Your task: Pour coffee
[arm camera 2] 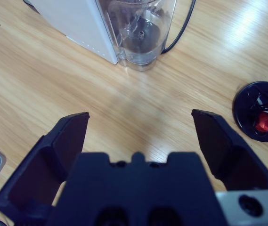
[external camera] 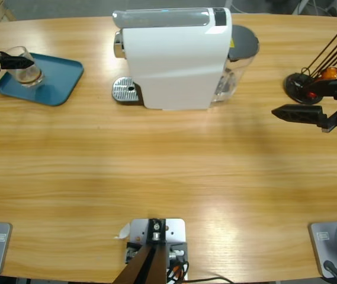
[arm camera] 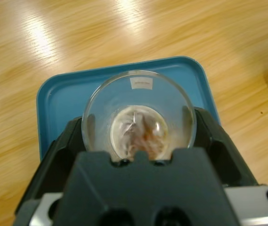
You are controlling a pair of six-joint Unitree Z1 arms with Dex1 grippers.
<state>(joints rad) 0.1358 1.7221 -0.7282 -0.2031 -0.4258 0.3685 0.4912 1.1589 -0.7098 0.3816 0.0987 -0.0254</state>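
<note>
Wooden table [external camera: 168,171], teal tray [external camera: 58,83], coffee machine [external camera: 174,59], capsule stand [external camera: 301,86]

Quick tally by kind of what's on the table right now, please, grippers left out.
Coffee machine: 1
Glass tumbler, held over the tray: 1
Blue tray: 1
Black capsule stand: 1
Total: 4

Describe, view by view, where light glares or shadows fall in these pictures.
High view: pale sheen on the table, a soft shadow right of the coffee machine. Left wrist view: bright streaks on wood above the blue tray; reflections inside the glass tumbler. Right wrist view: glare top right, near the capsule holder.
</note>
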